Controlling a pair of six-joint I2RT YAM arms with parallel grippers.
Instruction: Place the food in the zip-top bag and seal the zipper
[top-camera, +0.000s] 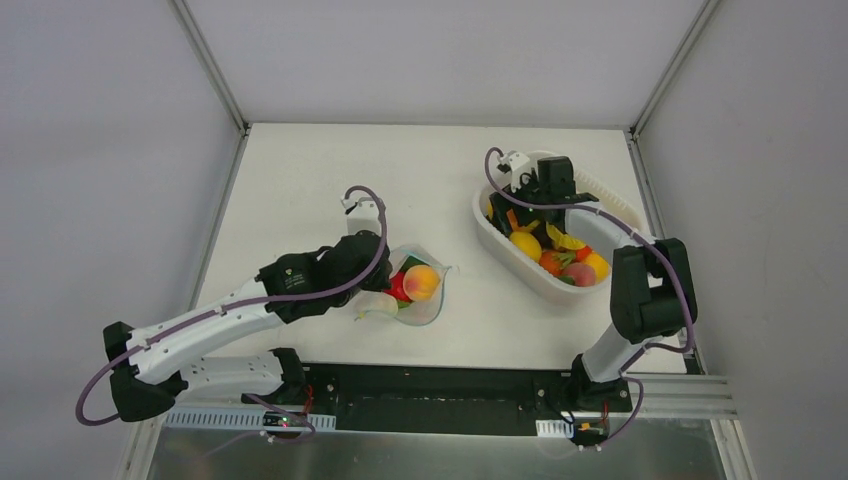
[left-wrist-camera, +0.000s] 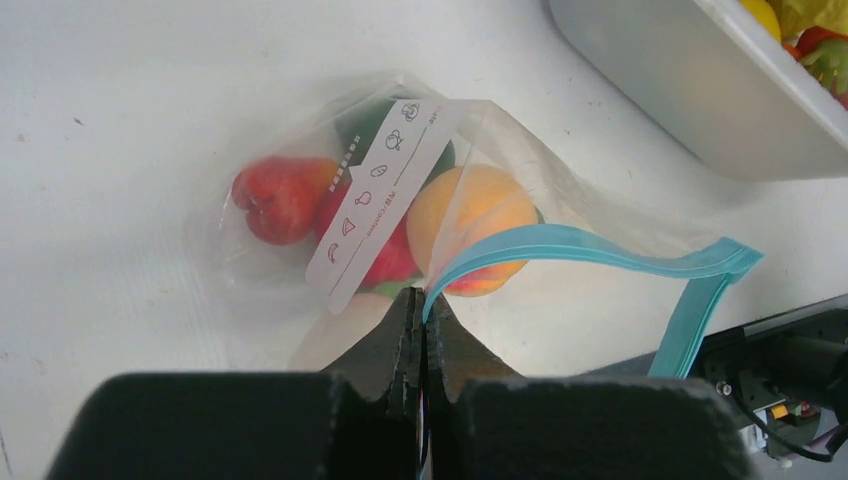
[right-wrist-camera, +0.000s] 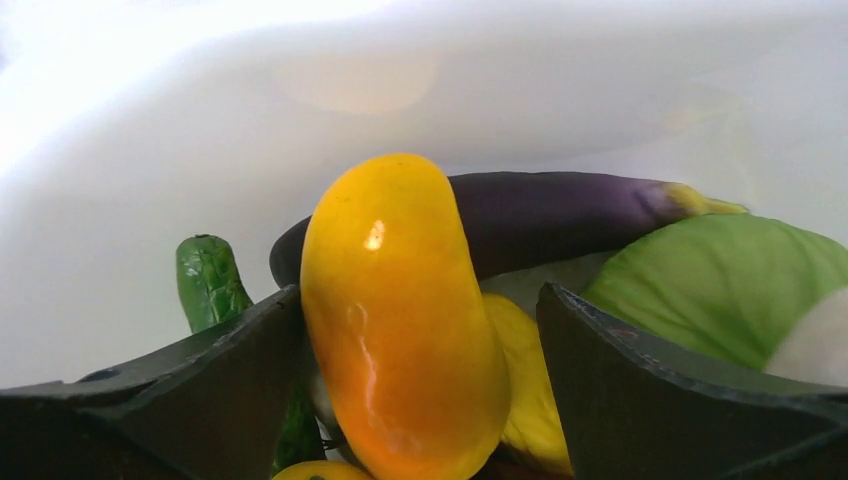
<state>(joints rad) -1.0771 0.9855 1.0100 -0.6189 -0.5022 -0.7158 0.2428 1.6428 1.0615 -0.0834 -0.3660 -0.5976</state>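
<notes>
Left gripper (left-wrist-camera: 424, 312) pinches the fruit-filled bag's (left-wrist-camera: 380, 200) zipper (left-wrist-camera: 590, 250); right gripper (right-wrist-camera: 418, 300) spreads around a yellow fruit (right-wrist-camera: 400, 360) in the tub (right-wrist-camera: 150, 140).

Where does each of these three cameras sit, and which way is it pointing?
Top external: fixed above and behind, looking down on the table; the left arm, right arm and their bases show.
Left wrist: on the left arm, looking past the shut left gripper at the zip-top bag, zipper pinched.
Right wrist: down in the white tub, facing a yellow-orange fruit between the fingers of the open right gripper.
Shared: top and left-wrist views both show bag and tub.
</notes>
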